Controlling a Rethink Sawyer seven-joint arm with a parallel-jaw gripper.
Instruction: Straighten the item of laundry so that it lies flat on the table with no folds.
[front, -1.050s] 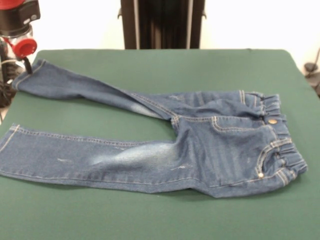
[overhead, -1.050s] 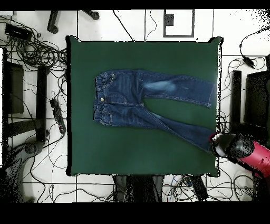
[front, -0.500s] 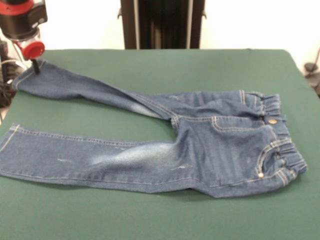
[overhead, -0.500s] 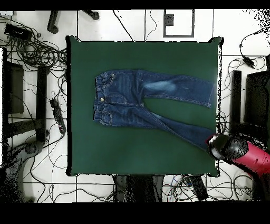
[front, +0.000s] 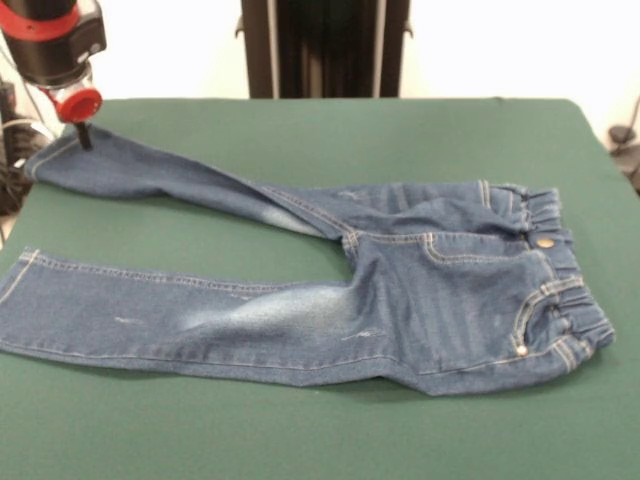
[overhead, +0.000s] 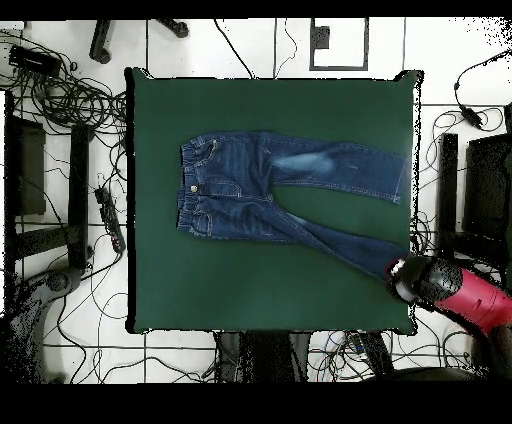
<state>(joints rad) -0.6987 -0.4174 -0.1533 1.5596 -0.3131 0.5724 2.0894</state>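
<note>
The item of laundry (front: 400, 290), a small pair of blue denim jeans, lies spread on the green table (front: 300, 130) with its gathered waistband to the right and both legs running left. The seat is rumpled and a fold crosses near the crotch. In the overhead view the jeans (overhead: 270, 195) have the waistband at the left, and one leg slants towards the lower right corner of the table (overhead: 260, 290). My gripper (front: 84, 135) hangs at the far leg's cuff, its tip at or just above the denim. Seen from overhead, the gripper (overhead: 400, 278) covers that cuff.
The red and black arm (overhead: 460, 292) reaches in over the table's corner. Cables (overhead: 70, 100) and dark stands (overhead: 25, 170) crowd the floor around the table. The black pedestal (front: 325, 45) rises behind the far edge.
The arm has moved inward from beyond the table's edge onto the cuff of the far leg. The jeans lie as before.
</note>
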